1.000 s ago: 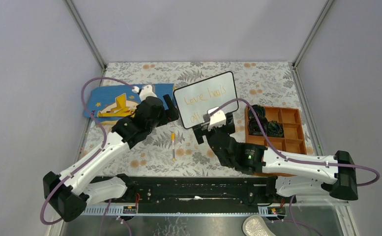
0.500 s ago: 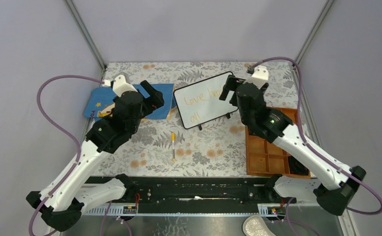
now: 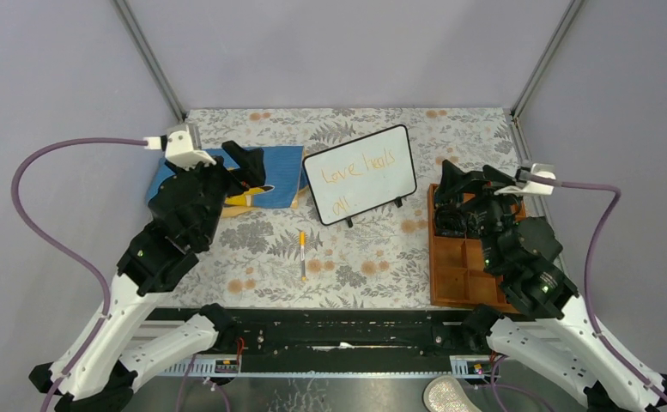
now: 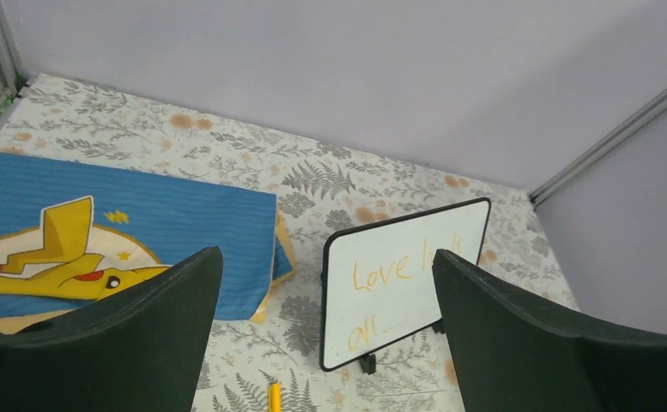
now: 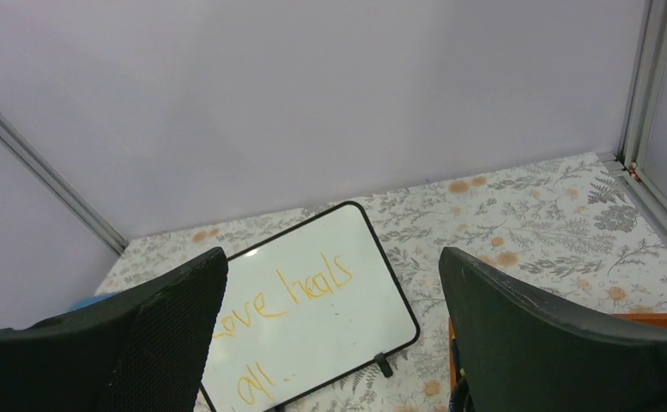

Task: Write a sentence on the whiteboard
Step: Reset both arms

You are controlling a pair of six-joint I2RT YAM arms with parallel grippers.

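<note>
- The sentence point(image 3: 336, 174), in two orange lines, is seen on the whiteboard point(image 3: 381, 184), which is propped on its feet at mid-surface point(image 3: 372, 257).
- A pen point(image 3: 302, 251) is noted lying near its front.
- Left claw point(image 4: 330, 343): spread wide, empty, over the blue mat point(image 3: 278, 167).
- Right claw point(image 5: 330, 343): spread wide, empty, over the tray point(image 3: 450, 275).

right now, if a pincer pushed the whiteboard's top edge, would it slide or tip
Probably tip: the whiteboard rests on two small black feet, so a high push would likely rock it over. It looks thin, rigid and probably light. Its glossy face may be slippery.
</note>
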